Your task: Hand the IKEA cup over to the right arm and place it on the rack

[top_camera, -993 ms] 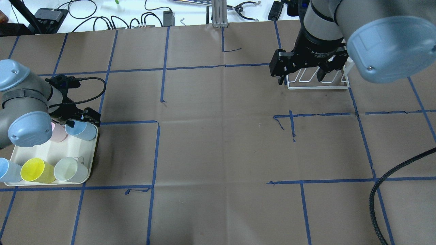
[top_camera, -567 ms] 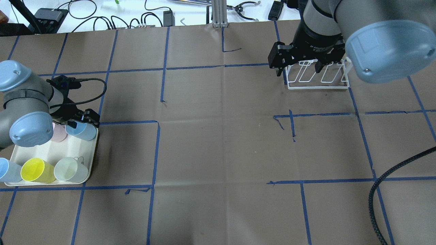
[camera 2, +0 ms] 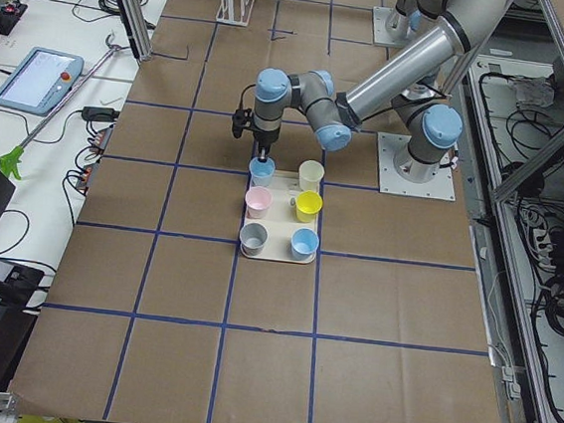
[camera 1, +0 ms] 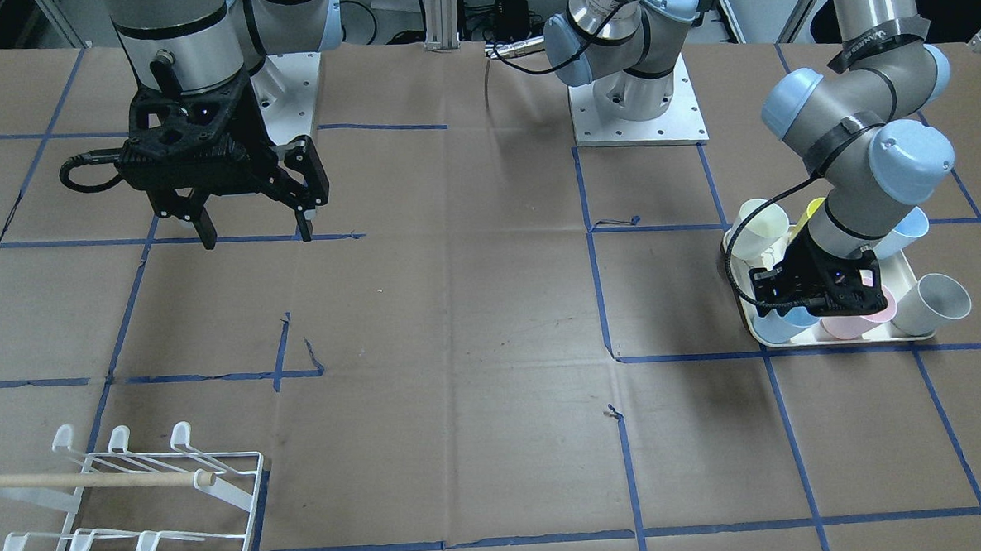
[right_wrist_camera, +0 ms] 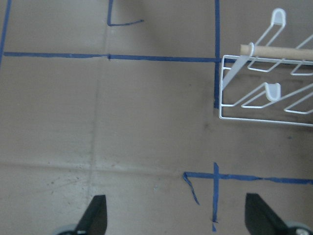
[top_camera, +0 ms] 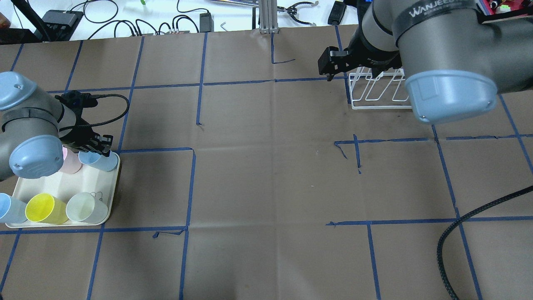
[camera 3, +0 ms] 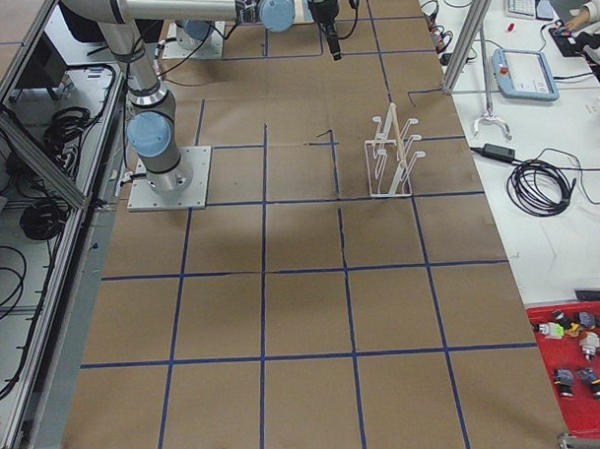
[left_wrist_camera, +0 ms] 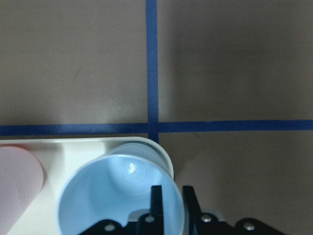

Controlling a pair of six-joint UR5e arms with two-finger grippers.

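Observation:
A light blue cup (top_camera: 101,161) (left_wrist_camera: 117,196) (camera 1: 778,327) stands at the far right corner of the cream tray (top_camera: 83,179) (camera 1: 841,340). My left gripper (top_camera: 98,151) (left_wrist_camera: 168,196) (camera 1: 818,290) is shut on its rim, with one finger inside the cup and one outside. My right gripper (top_camera: 353,75) (camera 1: 257,236) (right_wrist_camera: 178,218) hangs open and empty above the table, beside the left end of the white wire rack (top_camera: 377,93) (camera 1: 135,490) (right_wrist_camera: 264,93). The rack carries no cups.
On the tray are also a pink cup (top_camera: 70,165), a yellow cup (top_camera: 46,208), a pale cup (top_camera: 85,207) and another blue cup (top_camera: 8,208). A thick black cable (top_camera: 458,233) lies at the right front. Blue tape lines cross the brown table cover.
My right gripper has moved away from over the rack, toward the table's far edge and a little left. My left gripper's fingers have closed onto the blue cup's rim.

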